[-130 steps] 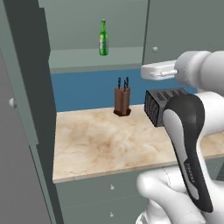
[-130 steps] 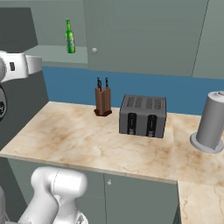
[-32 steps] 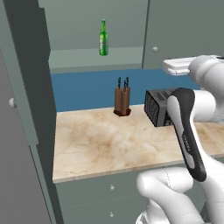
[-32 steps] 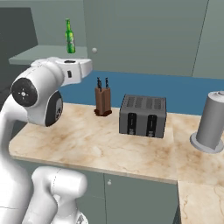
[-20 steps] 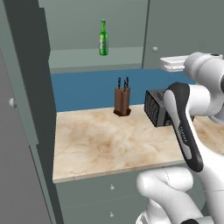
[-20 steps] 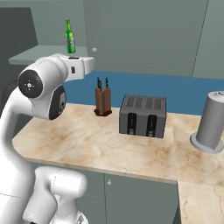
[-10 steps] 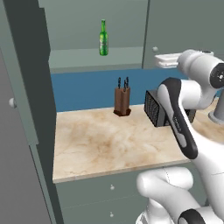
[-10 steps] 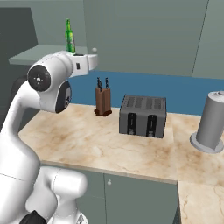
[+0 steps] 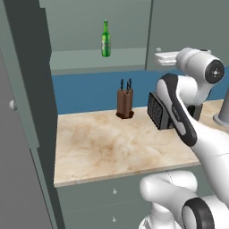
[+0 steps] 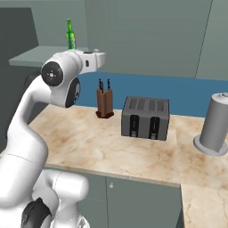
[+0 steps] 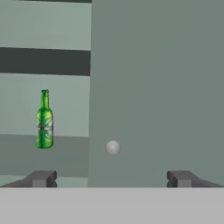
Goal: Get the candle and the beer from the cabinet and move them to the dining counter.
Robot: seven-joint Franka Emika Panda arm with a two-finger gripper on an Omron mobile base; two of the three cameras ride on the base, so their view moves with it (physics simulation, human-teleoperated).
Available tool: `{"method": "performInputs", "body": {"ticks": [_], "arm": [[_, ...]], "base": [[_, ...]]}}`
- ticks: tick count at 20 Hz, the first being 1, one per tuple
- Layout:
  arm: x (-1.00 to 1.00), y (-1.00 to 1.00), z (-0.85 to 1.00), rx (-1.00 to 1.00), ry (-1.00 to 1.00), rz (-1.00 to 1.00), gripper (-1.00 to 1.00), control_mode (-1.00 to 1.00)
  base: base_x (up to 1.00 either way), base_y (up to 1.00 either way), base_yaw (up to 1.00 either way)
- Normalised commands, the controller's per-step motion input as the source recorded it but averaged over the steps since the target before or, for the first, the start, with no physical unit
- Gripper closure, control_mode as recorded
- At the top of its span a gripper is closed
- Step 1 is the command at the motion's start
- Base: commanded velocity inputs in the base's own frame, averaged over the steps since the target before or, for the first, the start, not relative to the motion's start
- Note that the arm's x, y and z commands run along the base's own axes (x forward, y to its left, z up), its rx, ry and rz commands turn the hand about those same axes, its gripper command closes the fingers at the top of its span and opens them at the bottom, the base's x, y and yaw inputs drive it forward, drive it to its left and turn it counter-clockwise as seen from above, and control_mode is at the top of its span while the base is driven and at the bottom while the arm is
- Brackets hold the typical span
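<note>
Beer (image 11: 44,119) stands up tall on the cabinet (image 9: 89,60) shelf, at the left of the hand view. Its long side goes straight up and down. The gripper (image 11: 110,178) is spread wide and holds nothing. It points at the shut door, with the round knob (image 11: 112,148) near the middle of that view. So the beer lies off to the left of the gripper, well apart from it. I think the hand must swing left before it can reach in. In the left base view the beer (image 9: 105,39) is at the top, above the knife block (image 9: 125,99). I cannot see the candle.
</note>
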Motion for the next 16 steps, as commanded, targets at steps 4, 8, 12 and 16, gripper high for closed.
{"method": "performInputs", "body": {"ticks": [4,8,12,16], "arm": [[0.37,-0.08,-0.05,0.0,0.0,0.0,-1.0,-1.0],[0.3,-0.01,-0.15,0.0,0.0,0.0,-1.0,-1.0],[0.25,0.0,-0.16,0.0,0.0,0.0,-1.0,-1.0],[0.27,0.0,-0.09,0.0,0.0,0.0,-1.0,-1.0]], "base": [[0.0,0.0,0.0],[0.0,0.0,0.0],[0.0,0.0,0.0],[0.0,0.0,0.0]]}}
